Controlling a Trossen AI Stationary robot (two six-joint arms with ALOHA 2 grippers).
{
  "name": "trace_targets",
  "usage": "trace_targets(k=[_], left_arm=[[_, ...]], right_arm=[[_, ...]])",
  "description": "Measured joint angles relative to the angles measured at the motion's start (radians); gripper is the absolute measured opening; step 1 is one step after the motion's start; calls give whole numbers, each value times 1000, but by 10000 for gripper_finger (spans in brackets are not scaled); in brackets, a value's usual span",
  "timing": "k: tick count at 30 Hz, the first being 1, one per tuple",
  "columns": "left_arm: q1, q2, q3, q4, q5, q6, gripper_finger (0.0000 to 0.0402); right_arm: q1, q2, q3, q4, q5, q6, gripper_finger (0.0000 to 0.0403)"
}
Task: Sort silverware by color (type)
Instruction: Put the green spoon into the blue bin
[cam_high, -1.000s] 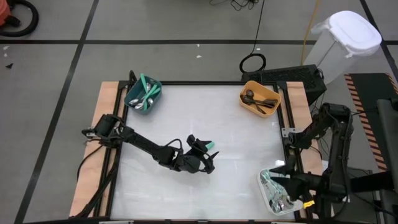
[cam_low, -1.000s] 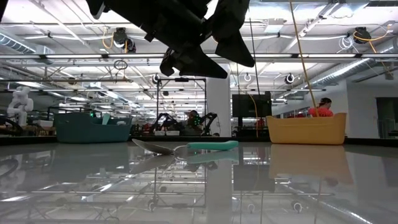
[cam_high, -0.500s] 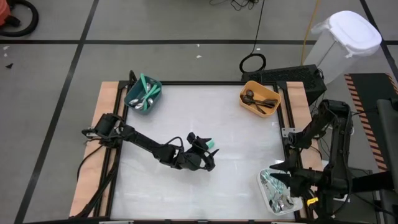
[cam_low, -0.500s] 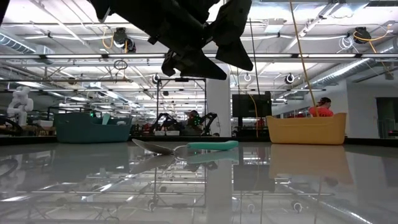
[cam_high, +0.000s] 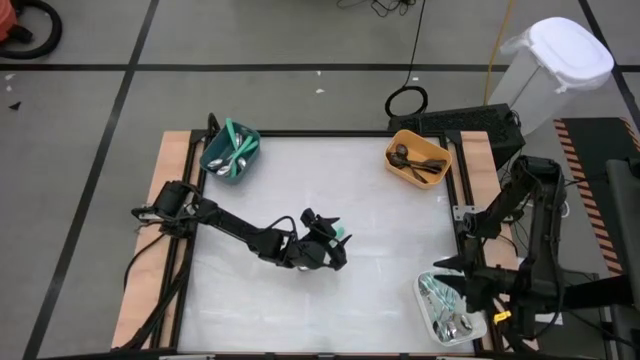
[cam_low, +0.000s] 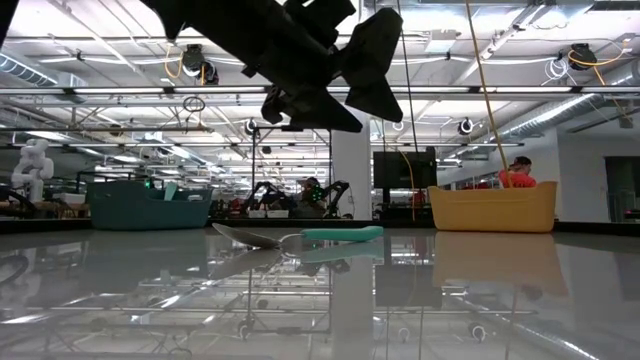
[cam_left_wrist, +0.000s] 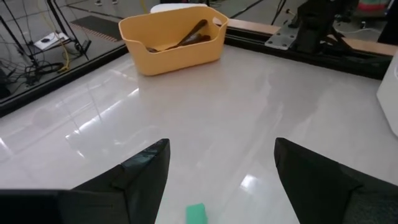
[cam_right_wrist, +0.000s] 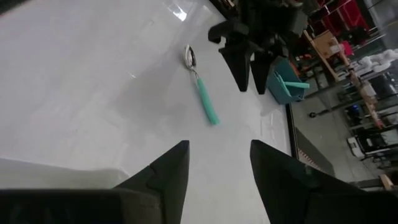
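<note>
Left end effector (cam_high: 335, 243), fingers spread wide, hovers well above a teal-handled spoon (cam_right_wrist: 200, 85) mid-tabletop (cam_high: 380, 230); closing off-centre could skid the spoon away.

No legible text or labels

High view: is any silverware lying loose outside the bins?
Yes. One teal-handled spoon lies flat on the bare table, outside the teal bin. The open left gripper hovers above it. Nothing looks spilled or damaged.
</note>
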Motion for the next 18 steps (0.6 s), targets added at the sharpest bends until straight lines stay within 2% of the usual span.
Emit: trace_targets(k=[6,12,18], left_arm=[[0,0,0,-22,0,-16,287],[-6,0,0,-44,0,-17,287],[-7,0,0,-96,8,-45,287]], right_arm=[[0,-25,-81,-2,0,31,164],[0,-131,-147,-4,0,85,162],[0,-239,-206,23,24,108,135]])
